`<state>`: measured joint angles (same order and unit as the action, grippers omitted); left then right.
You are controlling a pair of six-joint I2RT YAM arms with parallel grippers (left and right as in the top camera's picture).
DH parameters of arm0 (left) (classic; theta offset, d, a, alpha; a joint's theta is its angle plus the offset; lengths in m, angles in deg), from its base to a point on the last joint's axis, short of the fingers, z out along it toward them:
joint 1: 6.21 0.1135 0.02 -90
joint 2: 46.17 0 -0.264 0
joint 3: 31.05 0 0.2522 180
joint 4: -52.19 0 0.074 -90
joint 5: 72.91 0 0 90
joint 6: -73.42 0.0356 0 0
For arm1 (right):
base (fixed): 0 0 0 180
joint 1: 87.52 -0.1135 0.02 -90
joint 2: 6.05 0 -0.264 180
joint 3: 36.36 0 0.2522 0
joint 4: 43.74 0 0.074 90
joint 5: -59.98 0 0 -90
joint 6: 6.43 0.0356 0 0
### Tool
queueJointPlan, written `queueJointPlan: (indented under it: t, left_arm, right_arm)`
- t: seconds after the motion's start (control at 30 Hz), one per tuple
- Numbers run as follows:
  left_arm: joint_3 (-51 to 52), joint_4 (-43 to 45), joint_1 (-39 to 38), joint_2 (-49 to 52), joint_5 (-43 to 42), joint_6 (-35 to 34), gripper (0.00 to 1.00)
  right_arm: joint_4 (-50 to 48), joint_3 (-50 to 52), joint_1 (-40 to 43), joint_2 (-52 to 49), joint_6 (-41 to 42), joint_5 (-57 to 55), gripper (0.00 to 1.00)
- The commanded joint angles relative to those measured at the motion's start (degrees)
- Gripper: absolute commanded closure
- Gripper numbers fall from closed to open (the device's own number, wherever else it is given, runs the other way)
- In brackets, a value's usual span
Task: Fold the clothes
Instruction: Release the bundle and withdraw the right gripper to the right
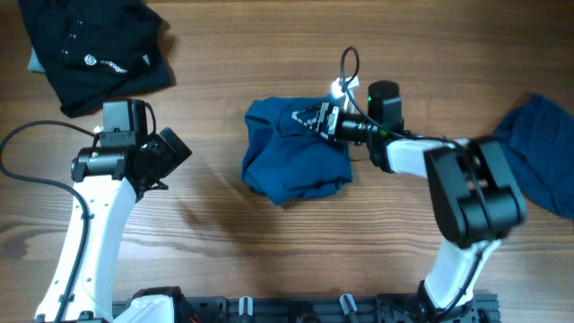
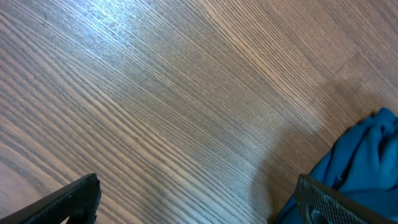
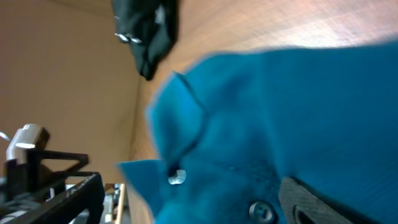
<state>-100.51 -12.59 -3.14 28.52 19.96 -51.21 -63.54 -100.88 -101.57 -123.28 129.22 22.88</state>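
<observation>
Well, the wooden desk (image 1: pixel 224 260) is the biggest thing here, and the clothes lie on it. The blue shirt (image 1: pixel 296 166) sits in a soft heap near the middle of the desk, a bit toward the far edge. It is bunched up, not flat. The darker blue cloth (image 1: pixel 543 157) lies at the right edge of the desk, well apart from the shirt, and part of it runs out of the picture. A black cloth (image 1: pixel 90 49) is crumpled in the far left corner.

The right gripper (image 1: pixel 312 118) is over the far side of the blue shirt. Its two fingers stand wide apart, and blue cloth fills the view between them. The left gripper (image 1: pixel 170 151) is over bare wood to the left of the shirt, with its fingers spread wide and nothing between them.

The black cloth has a small round white logo (image 1: pixel 91 61) with white words beside it, too tiny to read. A tiny white bit (image 3: pixel 177 177) sits on the blue shirt; I cannot tell what it is.
</observation>
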Motion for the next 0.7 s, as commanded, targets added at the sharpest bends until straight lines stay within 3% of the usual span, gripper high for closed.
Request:
queueJointPlan:
  t: [0.0, 0.43, 0.53, 0.67]
  left_arm:
    - [0.3, -0.1, 0.3, 0.3, -0.5, -0.3, 0.00]
    - [0.3, 0.6, 0.3, 0.3, -0.5, -0.3, 0.00]
    - [0.3, 1.0, 0.3, 0.3, -0.5, -0.3, 0.00]
    - [0.3, 1.0, 0.3, 0.3, -1.0, -0.3, 0.00]
  right_arm:
    - [0.9, -1.3, 0.2, -3.4, 1.1, -1.5, 0.14]
    - [-14.6, -1.5, 0.2, 9.8, 13.0, 1.1, 0.11]
    - [-13.3, -1.9, 0.3, 9.9, 12.9, -0.6, 0.09]
    - [-2.9, -1.9, 0.2, 9.0, 7.7, -7.6, 0.09]
